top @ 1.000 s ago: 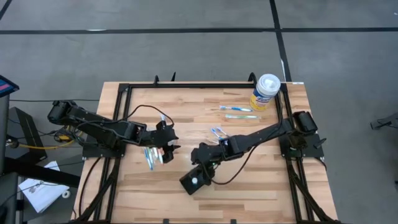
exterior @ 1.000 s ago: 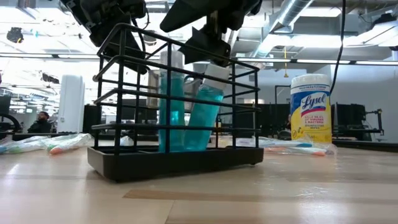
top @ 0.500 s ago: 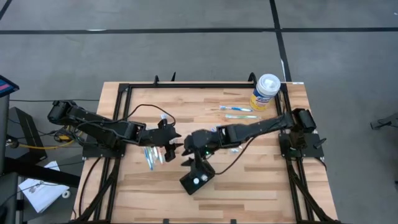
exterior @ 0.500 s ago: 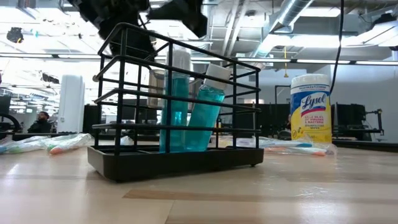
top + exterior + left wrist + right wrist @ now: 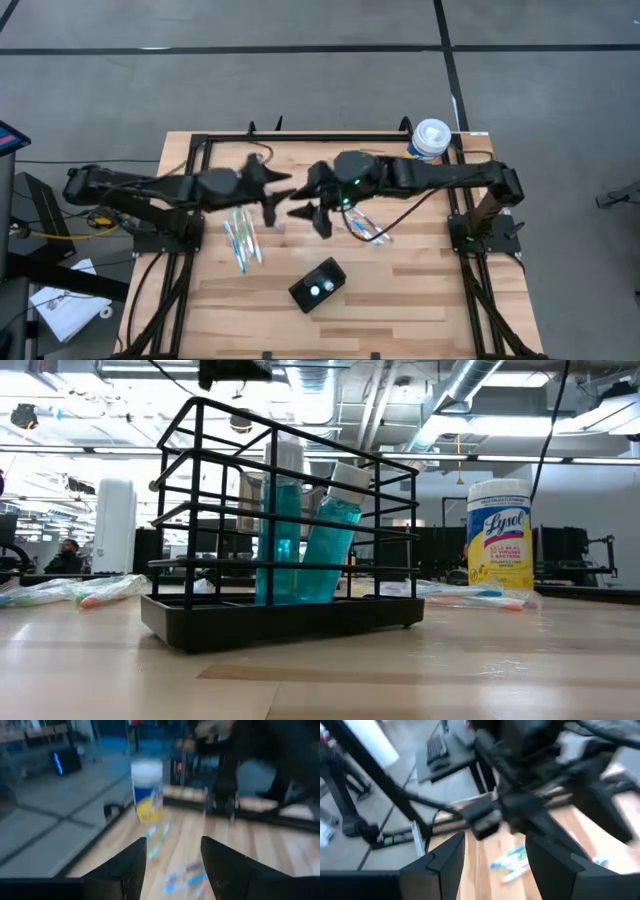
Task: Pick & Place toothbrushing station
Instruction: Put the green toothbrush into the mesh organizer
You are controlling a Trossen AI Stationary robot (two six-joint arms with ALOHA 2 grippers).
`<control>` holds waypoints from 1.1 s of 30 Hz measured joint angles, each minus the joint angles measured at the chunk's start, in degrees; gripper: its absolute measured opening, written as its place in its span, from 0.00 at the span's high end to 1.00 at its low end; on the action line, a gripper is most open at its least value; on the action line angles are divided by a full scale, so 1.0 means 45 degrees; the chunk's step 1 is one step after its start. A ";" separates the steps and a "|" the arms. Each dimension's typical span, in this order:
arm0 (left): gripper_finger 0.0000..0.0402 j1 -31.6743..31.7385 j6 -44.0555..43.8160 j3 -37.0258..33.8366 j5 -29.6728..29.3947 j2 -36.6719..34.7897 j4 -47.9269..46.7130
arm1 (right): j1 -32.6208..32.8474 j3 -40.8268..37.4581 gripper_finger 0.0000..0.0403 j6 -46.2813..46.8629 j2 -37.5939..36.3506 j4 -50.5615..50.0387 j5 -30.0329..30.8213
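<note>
The toothbrushing station (image 5: 318, 285) is a black block with pale spots on top. It rests on its base near the table's front edge. In the low view it is a black wire rack (image 5: 285, 525) with two teal containers standing in it. My left gripper (image 5: 275, 195) and right gripper (image 5: 306, 195) hang high over the table's middle, facing each other, beyond the station. Both are open with nothing between their fingers, as the left wrist view (image 5: 172, 865) and the right wrist view (image 5: 495, 860) show.
A white-and-yellow wipes canister (image 5: 430, 140) stands at the far right corner. Loose toothbrushes lie left of centre (image 5: 240, 240) and right of centre (image 5: 362, 224). A black frame (image 5: 330, 138) runs along the table's edges.
My right gripper has risen from just over the station and gone toward the far edge, tipping nearer to level. My left gripper has also risen and tipped up. The station has stayed where it was.
</note>
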 joint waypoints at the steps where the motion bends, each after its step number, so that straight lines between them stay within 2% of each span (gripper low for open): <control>1: 0.55 0.0071 0.0241 0.0001 -0.0007 -0.0437 -0.0100 | -0.0137 0.0036 0.50 -0.0003 -0.0149 0.0022 0.0052; 6: 0.55 0.0547 0.0642 0.0001 -0.0002 -0.2276 -0.1400 | -0.0725 0.0022 0.50 0.0000 -0.0665 -0.0961 0.0212; 12: 0.55 0.0613 0.0251 -0.0006 0.0075 -0.3779 -0.3270 | -0.1211 0.0013 0.50 0.0000 -0.0738 0.0620 0.0076; 16: 0.55 0.0612 0.0257 -0.0013 0.0070 -0.4148 -0.3464 | -0.1727 0.0044 0.50 0.0186 -0.0472 0.0699 0.0278; 20: 0.55 0.0611 0.0242 -0.0013 0.0111 -0.4155 -0.3546 | -0.2163 0.0029 0.50 0.0543 -0.0205 -0.0784 0.0956; 29: 0.55 0.0611 0.0339 -0.0023 0.0750 -0.3705 -0.3679 | -0.3207 -0.0047 0.50 0.1112 0.0124 -0.7231 0.2782; 33: 0.55 0.0846 0.0357 -0.0018 0.0634 -0.3723 -0.3669 | -0.3769 -0.0928 0.50 0.1107 0.0029 -0.7982 0.2771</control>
